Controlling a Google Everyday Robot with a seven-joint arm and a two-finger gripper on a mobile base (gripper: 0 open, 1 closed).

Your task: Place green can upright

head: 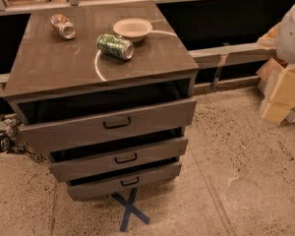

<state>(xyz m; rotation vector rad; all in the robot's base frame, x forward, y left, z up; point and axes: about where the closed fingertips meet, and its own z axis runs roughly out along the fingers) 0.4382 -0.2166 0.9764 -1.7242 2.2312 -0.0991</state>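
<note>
Green can [115,46] is lying on its side on the surface [44,70], just in front of the bowl [132,29]. Another can [63,26] is tipped over too, back left. All three drawers [108,127] are partly open. The hand [292,28] is up at the right edge, well away from the cabinet, holding nothing I can see. Can't tell if it's open or closed.

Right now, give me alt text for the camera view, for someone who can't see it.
A green can lies on its side on a grey three-drawer cabinet, beside a shallow pale bowl and a toppled brownish-orange can. All three drawers stand partly open. The gripper is a pale blur at the right edge.
</note>
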